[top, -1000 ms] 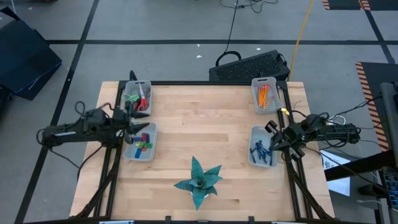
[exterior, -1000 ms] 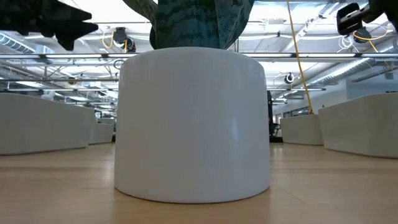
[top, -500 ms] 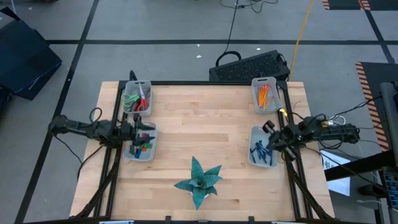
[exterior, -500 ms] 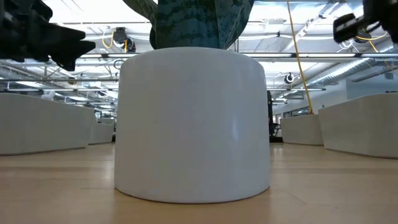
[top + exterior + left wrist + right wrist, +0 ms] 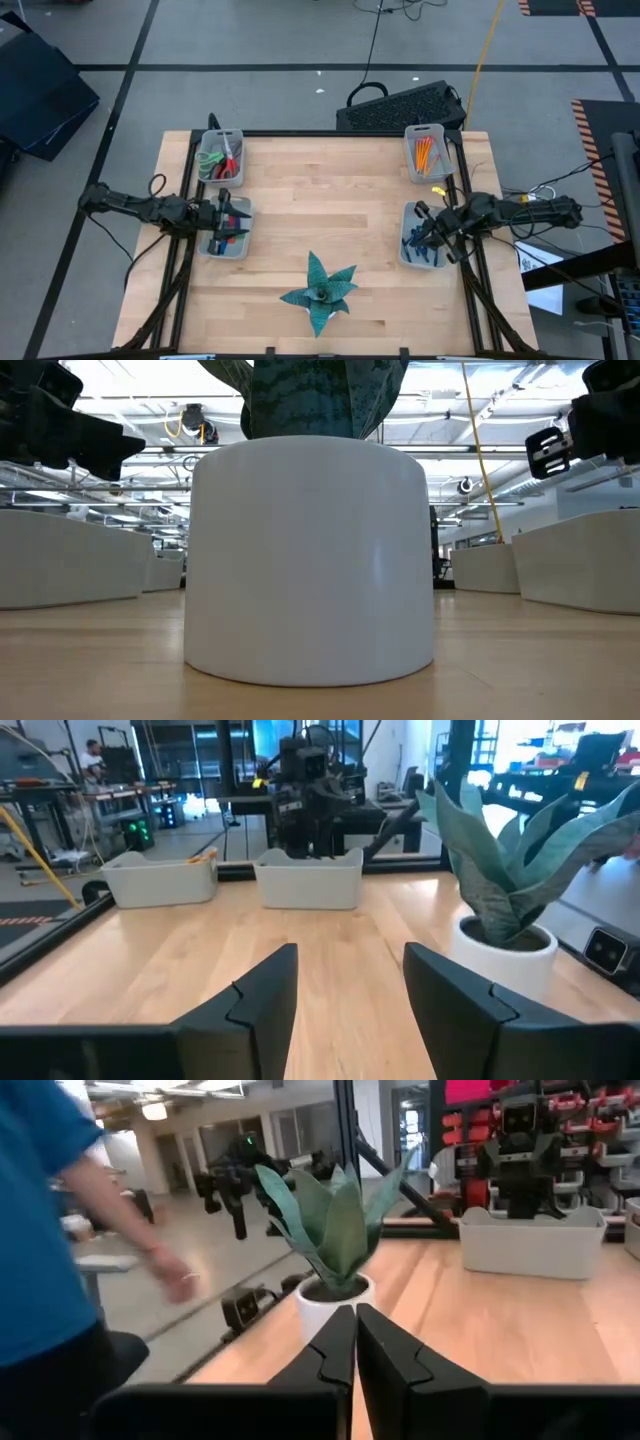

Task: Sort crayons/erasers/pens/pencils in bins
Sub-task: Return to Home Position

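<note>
Four bins stand at the table's sides. The far-right bin [image 5: 428,153] holds orange pencils, and the near-right bin [image 5: 420,243] holds dark blue pens. Crayons lie in the near-left bin [image 5: 228,232], and scissors and small items in the far-left bin [image 5: 220,157]. My left gripper [image 5: 237,215] hovers level over the near-left bin, open, with nothing between its fingers [image 5: 265,1005]. My right gripper [image 5: 418,228] hovers over the near-right bin, shut [image 5: 355,1345] on nothing. No loose item shows on the tabletop.
A potted plant in a white pot [image 5: 320,293] stands near the table's front middle and fills the low view [image 5: 310,560]. A dark keyboard-like case [image 5: 400,105] lies behind the far edge. A person in a blue sleeve [image 5: 40,1200] stands off the table's near side.
My left arm has shifted a little toward the table's front and its gripper has sunk lower over the near-left bin. My right gripper has come down and a little toward the table's left, over the bin of pens.
</note>
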`<control>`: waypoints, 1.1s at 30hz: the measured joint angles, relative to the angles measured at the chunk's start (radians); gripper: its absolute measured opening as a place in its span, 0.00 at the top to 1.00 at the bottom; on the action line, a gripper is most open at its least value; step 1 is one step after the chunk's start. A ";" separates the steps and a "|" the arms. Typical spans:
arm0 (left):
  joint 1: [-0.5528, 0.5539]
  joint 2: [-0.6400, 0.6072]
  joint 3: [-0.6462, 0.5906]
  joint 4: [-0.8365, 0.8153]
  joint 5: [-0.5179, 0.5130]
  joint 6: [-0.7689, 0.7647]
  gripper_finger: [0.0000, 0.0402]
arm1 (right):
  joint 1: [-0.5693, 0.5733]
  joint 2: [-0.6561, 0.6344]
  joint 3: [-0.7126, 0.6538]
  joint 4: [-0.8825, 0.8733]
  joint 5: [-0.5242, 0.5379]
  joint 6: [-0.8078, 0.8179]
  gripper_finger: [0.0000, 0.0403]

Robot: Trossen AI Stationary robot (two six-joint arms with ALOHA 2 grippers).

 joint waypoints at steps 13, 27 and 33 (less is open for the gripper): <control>0.000 0.003 -0.001 0.018 0.000 0.000 0.54 | 0.000 0.038 -0.002 0.020 0.000 -0.005 0.98; 0.000 0.003 -0.001 0.019 0.000 0.000 0.54 | 0.000 0.038 -0.003 0.020 0.000 -0.005 0.98; 0.000 0.003 -0.001 0.019 0.000 0.001 0.54 | 0.000 0.038 -0.003 0.020 0.000 -0.005 0.98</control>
